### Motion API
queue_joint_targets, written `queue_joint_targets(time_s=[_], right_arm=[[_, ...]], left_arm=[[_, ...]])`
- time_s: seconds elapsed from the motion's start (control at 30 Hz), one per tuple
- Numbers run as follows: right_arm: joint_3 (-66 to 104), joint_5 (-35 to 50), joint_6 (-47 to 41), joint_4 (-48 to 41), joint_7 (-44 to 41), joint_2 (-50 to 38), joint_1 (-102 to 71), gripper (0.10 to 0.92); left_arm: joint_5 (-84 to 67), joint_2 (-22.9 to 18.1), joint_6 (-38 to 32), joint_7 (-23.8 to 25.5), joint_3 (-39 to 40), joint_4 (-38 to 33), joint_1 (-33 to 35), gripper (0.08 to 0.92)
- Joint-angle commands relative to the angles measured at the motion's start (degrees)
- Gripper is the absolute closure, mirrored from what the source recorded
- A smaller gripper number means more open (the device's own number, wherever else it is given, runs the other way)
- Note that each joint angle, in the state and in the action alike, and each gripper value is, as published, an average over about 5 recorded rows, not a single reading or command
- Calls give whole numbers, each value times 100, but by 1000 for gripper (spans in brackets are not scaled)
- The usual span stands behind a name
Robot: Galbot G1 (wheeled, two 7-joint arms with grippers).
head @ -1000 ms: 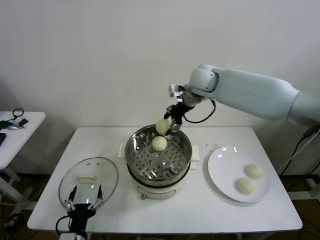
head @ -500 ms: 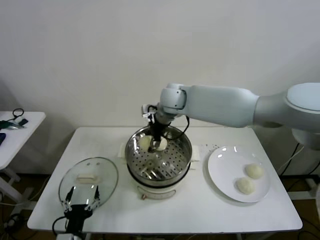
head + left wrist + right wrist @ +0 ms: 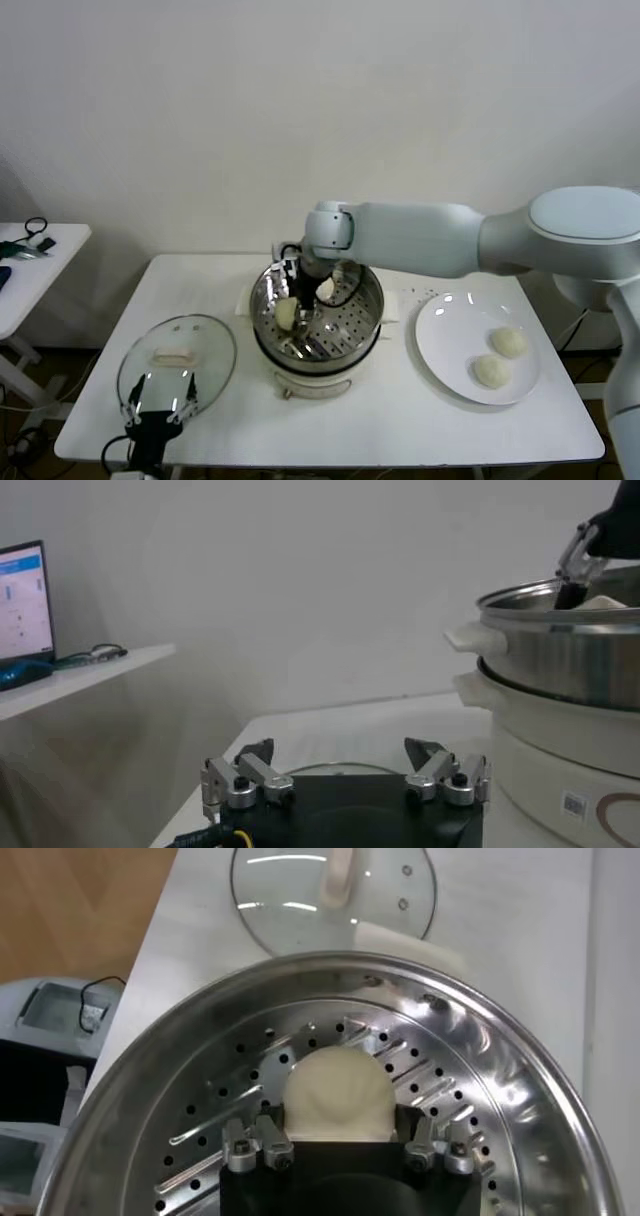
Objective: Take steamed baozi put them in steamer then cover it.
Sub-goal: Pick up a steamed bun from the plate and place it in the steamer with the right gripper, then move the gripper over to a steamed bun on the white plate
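Observation:
The steamer [image 3: 366, 305] stands at the table's middle. My right gripper [image 3: 292, 300] reaches down inside it, opening around a steamed baozi [image 3: 286, 315] set down on the perforated tray's left part. In the right wrist view the baozi [image 3: 337, 1092] sits between the fingers [image 3: 258, 1145] on the tray [image 3: 220, 1098]. A second baozi [image 3: 326, 289] lies in the steamer, partly hidden by the arm. Two more baozi [image 3: 509, 343] [image 3: 490, 372] lie on the white plate [image 3: 440, 335]. The cover [image 3: 177, 362] lies flat on the table at the front left. My left gripper [image 3: 158, 408] is open over its near edge.
A side table [image 3: 30, 262] with cables stands at the far left. In the left wrist view the steamer wall [image 3: 570, 670] rises at the right, beyond my open left gripper [image 3: 345, 772]. The cover also shows in the right wrist view [image 3: 333, 893].
My right gripper has carried the baozi from above the steamer's back rim down and leftward into the pot. The left arm has barely moved.

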Motion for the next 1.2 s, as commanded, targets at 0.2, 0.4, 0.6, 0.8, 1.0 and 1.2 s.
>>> queue_joint_targets(time_s=[0.2, 0.4, 0.6, 0.8, 1.0, 1.2], right_arm=[[117, -92, 18, 76, -93, -105, 40, 205], [83, -88, 231, 437, -421, -705, 522, 202], [-120, -14, 764, 711, -970, -1519, 1179, 203], [-147, -131, 1184, 948, -1449, -2312, 1576, 203], [-233, -994, 1388, 1243, -1845, -3174, 1520, 203], [-159, -2029, 1549, 1327, -2059, -3927, 942, 203]], left_arm=[[11, 32, -12, -8, -25, -44, 32, 177], [44, 35, 4, -17, 7, -50, 44, 177], [109, 25, 24, -18, 51, -55, 31, 177], [133, 19, 46, -27, 43, -80, 9, 177], [187, -19, 53, -36, 53, -112, -6, 177], [205, -41, 54, -41, 54, -138, 38, 177]])
